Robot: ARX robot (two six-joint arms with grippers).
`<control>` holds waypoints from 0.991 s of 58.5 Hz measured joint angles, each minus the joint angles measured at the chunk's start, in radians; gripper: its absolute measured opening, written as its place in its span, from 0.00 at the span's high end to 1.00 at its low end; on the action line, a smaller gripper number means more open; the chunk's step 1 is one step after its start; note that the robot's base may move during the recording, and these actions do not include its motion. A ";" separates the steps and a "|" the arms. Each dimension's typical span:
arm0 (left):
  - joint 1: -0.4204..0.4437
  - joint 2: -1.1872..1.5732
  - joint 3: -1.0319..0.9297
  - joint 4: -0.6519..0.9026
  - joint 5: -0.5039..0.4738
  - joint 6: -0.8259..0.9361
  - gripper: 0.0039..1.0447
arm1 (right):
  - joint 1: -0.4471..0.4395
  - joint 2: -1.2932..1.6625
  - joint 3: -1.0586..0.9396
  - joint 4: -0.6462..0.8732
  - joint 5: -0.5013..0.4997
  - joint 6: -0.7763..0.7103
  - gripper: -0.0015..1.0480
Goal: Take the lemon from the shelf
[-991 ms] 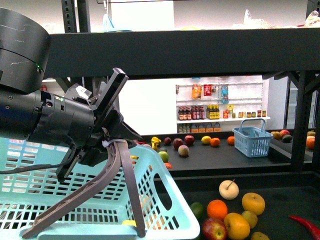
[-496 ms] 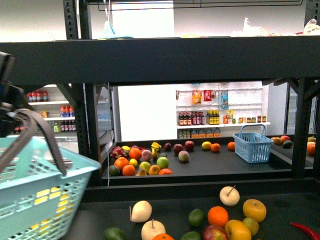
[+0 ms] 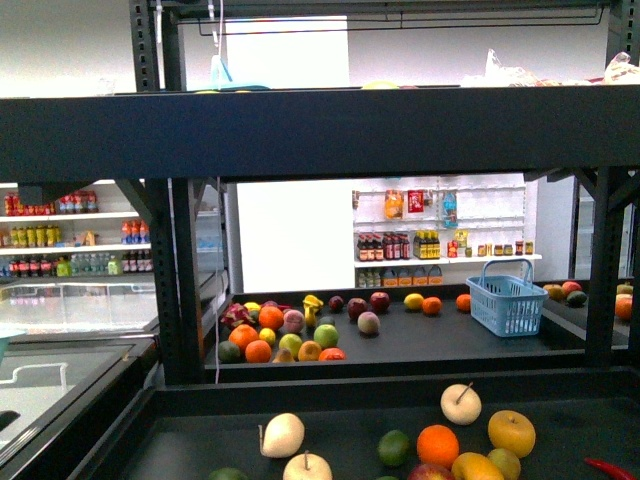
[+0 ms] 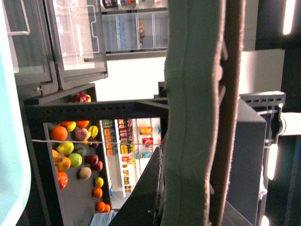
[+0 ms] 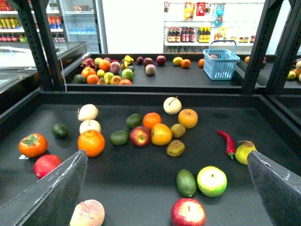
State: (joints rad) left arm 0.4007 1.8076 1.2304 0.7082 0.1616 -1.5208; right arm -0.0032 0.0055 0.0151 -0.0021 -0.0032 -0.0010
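Left side first: the left gripper [image 4: 207, 117] fills its own wrist cam with the grey-brown handle of a teal basket right up against the lens, so I honestly can't tell if its jaws are apart or together. Neither arm shows in the front view.

The shelf [image 3: 300, 125] is the big black rack, with a thick beam across the top and posts on both sides. On the far tier there's a heap of oranges and apples [image 3: 275, 340] at the left. Going right past a few dark red fruits, you hit the lemon [image 3: 413, 301]. I think that's it: small, yellow, sitting on the far tier just beside a small orange [image 3: 431, 305] on its right, with nothing holding it. Further right on that tier is a blue basket [image 3: 506, 300].

On the near tier there's a loose scatter of fruit, with a red chili [image 3: 610, 468] at the far right.

The right gripper [image 5: 165, 155] hangs over that near tier with its jaws spread wide apart and nothing between them.
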 joint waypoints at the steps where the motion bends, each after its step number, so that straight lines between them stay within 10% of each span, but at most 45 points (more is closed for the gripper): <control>1: 0.003 0.005 0.000 0.006 0.000 -0.007 0.93 | 0.000 0.000 0.000 0.000 0.000 0.000 0.02; 43: 0.093 0.206 -0.114 0.372 0.100 -0.115 0.92 | 0.000 0.000 0.000 0.000 0.000 0.000 0.02; 58: 0.127 0.167 -0.189 0.325 0.151 -0.017 0.45 | 0.000 0.000 0.000 0.000 0.000 0.000 0.02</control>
State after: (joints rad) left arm 0.5282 1.9743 1.0416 1.0332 0.3122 -1.5375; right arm -0.0032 0.0055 0.0154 -0.0021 -0.0032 -0.0010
